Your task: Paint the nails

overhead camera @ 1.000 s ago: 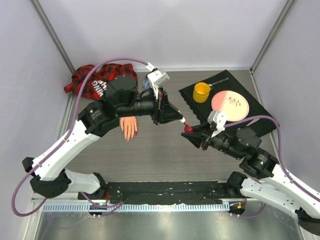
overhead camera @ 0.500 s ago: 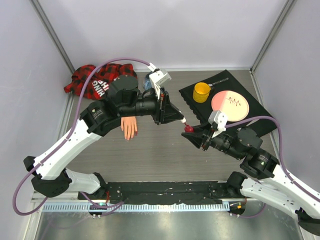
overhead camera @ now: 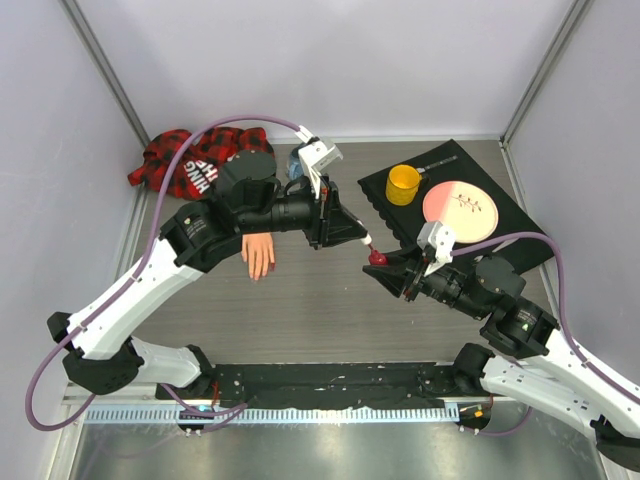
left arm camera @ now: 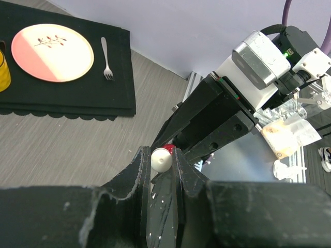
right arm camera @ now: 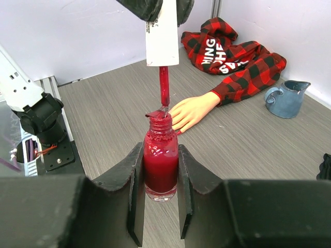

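Observation:
The peach mannequin hand (overhead camera: 258,255) lies on the table, its plaid sleeve (overhead camera: 190,160) trailing to the back left. In the right wrist view the hand (right arm camera: 196,109) lies behind the bottle. One fingertip nail (right arm camera: 179,132) looks red; the others are too small to tell. My right gripper (overhead camera: 387,270) is shut on the open red polish bottle (right arm camera: 161,168) and holds it upright. My left gripper (overhead camera: 362,238) is shut on the white cap (left arm camera: 161,160). The cap (right arm camera: 162,36) hangs above the bottle, with its red brush stem (right arm camera: 164,88) reaching down to the bottle's mouth.
A blue pitcher (right arm camera: 286,98) stands by the sleeve at the back. A black placemat (overhead camera: 505,240) at the back right carries a yellow cup (overhead camera: 403,184), a pink plate (overhead camera: 460,208) and a fork (left arm camera: 106,51). Grey walls close in the table's sides.

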`<state>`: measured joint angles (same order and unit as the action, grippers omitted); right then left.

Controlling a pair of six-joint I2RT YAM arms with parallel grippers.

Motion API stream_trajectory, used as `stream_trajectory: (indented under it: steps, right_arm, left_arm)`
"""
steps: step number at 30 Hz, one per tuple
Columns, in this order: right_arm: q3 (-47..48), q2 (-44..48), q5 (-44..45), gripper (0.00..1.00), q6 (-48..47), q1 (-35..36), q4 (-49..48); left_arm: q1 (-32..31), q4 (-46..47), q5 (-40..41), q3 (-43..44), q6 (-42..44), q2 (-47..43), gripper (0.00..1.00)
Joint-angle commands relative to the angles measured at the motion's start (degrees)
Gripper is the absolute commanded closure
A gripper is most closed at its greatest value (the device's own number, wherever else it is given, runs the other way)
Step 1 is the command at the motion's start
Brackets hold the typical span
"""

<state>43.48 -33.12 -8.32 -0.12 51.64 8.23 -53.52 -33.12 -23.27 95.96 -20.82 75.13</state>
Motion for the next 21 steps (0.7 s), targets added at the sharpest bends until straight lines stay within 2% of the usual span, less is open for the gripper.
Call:
stream_trajectory:
  steps: [1,12,21]
  right_arm:
    - [1.7,0.0,-0.7,0.99,-0.3,0.1,-3.2]
    - [2.2,-0.2,-1.3,0.99,-0.3,0.0,-3.3]
    - [1.7,0.3,-1.2,0.99,-0.1,0.0,-3.1]
  left_arm:
    - [-0.3,1.2,-1.9,1.2,0.1,0.1,1.0]
    - [-0.6,1.6,-3.6,1.2,-0.2,0.7,1.0]
    - [-0.7,2.4,2.3,2.4,1.0,-1.0,1.0]
